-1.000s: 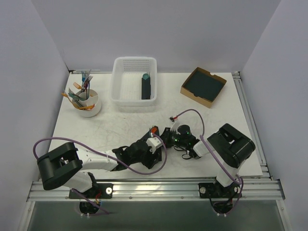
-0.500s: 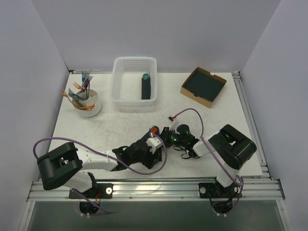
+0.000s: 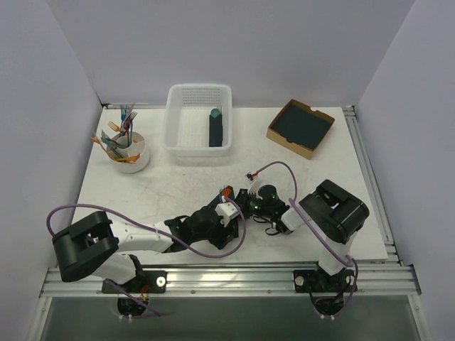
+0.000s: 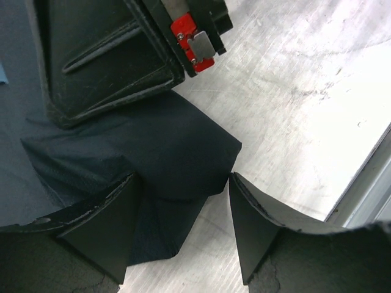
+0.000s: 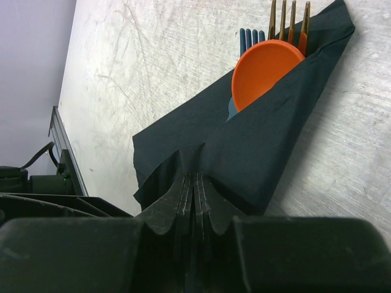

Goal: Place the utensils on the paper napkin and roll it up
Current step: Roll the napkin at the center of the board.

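Note:
The paper napkin [image 5: 256, 152] lies folded on the table, a dark wedge with the utensils wrapped in it. An orange spoon bowl [image 5: 266, 67] and orange fork tines [image 5: 292, 18] stick out of its far end, beside some dark blue tines [image 5: 249, 36]. My right gripper [image 5: 195, 183] is shut on a raised fold at the napkin's near edge. My left gripper [image 4: 183, 204] is open, its fingers [image 4: 113, 226] standing either side of a napkin corner [image 4: 189, 152], facing the right gripper's body [image 4: 110, 55]. From above, both grippers [image 3: 238, 202] meet at the table's middle and hide the napkin.
A white basket [image 3: 199, 96] at the back holds a dark roll with a teal tip [image 3: 215, 128]. A cardboard box of dark sheets [image 3: 301, 126] sits back right. A white cup of mixed utensils [image 3: 129, 153] stands back left. The table's near edge rail [image 4: 366, 195] is close.
The right arm's elbow has shifted slightly left and toward the back. Both grippers keep their place and state at the napkin.

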